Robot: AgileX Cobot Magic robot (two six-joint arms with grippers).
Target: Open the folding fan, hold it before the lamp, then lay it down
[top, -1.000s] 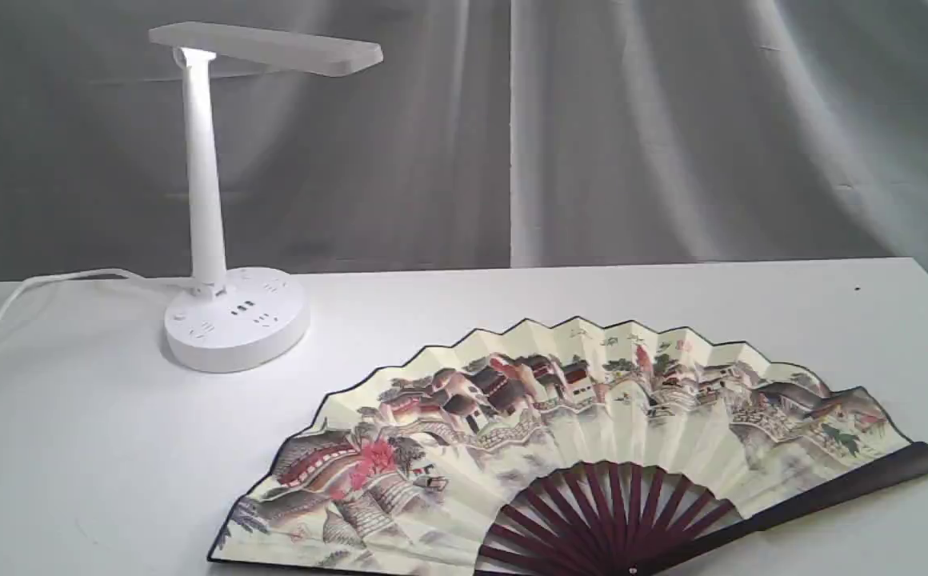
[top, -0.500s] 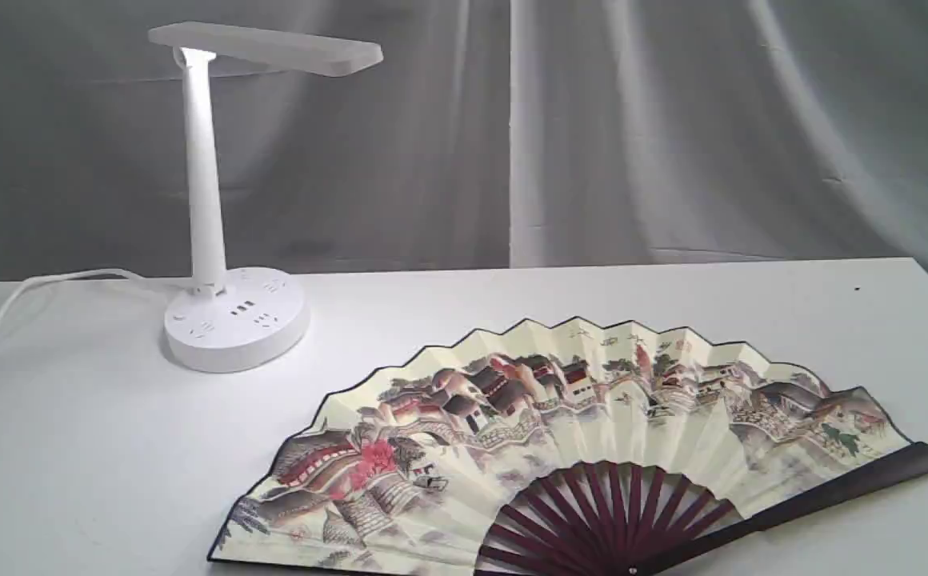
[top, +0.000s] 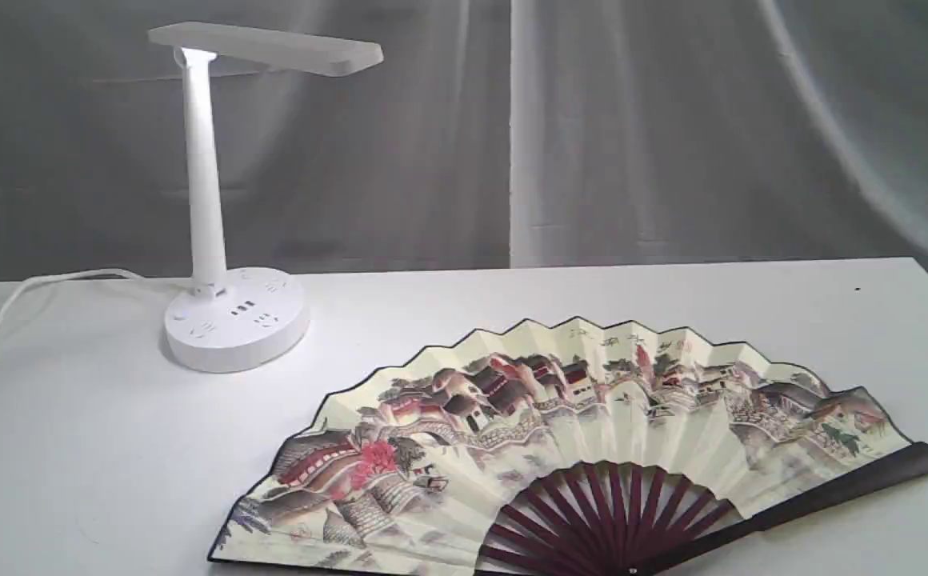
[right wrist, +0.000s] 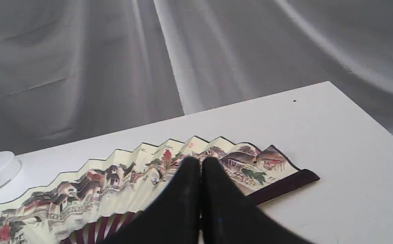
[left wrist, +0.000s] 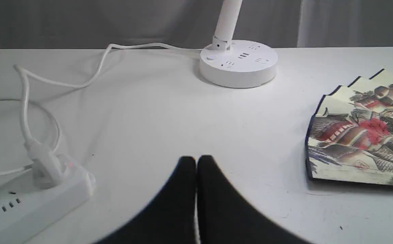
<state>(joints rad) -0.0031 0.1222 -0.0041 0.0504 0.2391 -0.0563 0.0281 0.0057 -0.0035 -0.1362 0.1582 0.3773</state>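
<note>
The folding fan (top: 560,432) lies spread open and flat on the white table (top: 72,448), painted side up, its dark maroon guard (top: 848,488) at the right. The white lamp (top: 224,320) stands at the back left, its flat head (top: 268,46) over the round base. Neither arm appears in the exterior view. In the left wrist view my left gripper (left wrist: 196,159) is shut and holds nothing, above bare table, with the fan's edge (left wrist: 355,135) off to one side and the lamp base (left wrist: 239,64) beyond. My right gripper (right wrist: 201,161) is shut, empty, held level in front of the fan (right wrist: 122,183).
A white power strip (left wrist: 30,200) with a plug in it lies near the left gripper, and the lamp's white cord (left wrist: 81,81) loops across the table. A grey curtain (top: 632,136) hangs behind. The table's right edge (right wrist: 369,115) is close to the fan's guard.
</note>
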